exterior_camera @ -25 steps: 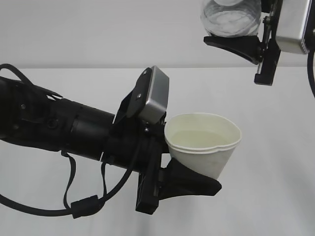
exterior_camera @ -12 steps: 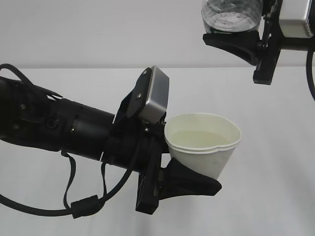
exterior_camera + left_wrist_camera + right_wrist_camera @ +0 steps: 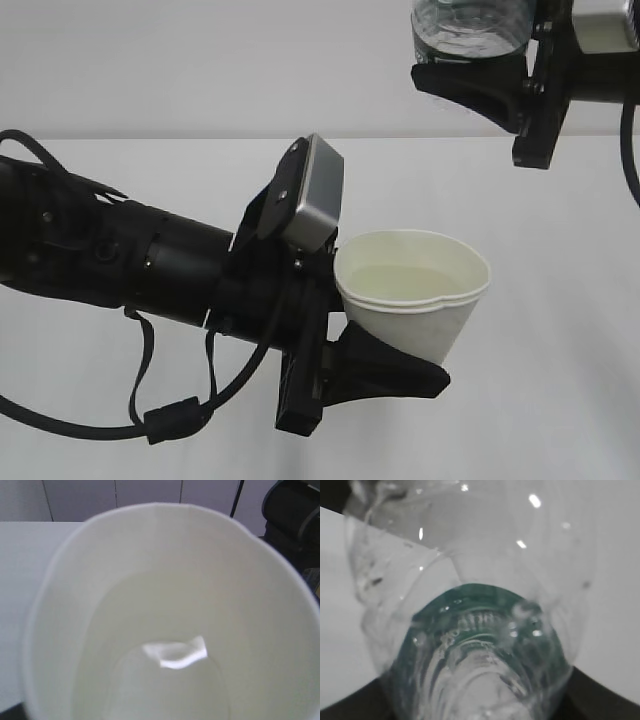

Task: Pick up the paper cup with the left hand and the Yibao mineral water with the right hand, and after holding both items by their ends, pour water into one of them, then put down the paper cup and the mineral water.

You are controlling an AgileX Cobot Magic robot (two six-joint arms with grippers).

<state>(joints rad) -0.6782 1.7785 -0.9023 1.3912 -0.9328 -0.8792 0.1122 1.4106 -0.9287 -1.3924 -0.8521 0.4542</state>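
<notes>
Now my left hand (image 3: pixel 385 345) grasps the paper cup (image 3: pixel 420 290) low on its body, upright above the desk (image 3: pixel 560 400), with water inside. My right hand (image 3: pixel 500 85) grasps the Yibao mineral water (image 3: pixel 470 25) high at the top right, well apart from the cup. I judge the pouring is done; next I must lower both slowly, keep the cup level, and release only when each stands on the desk.
</notes>
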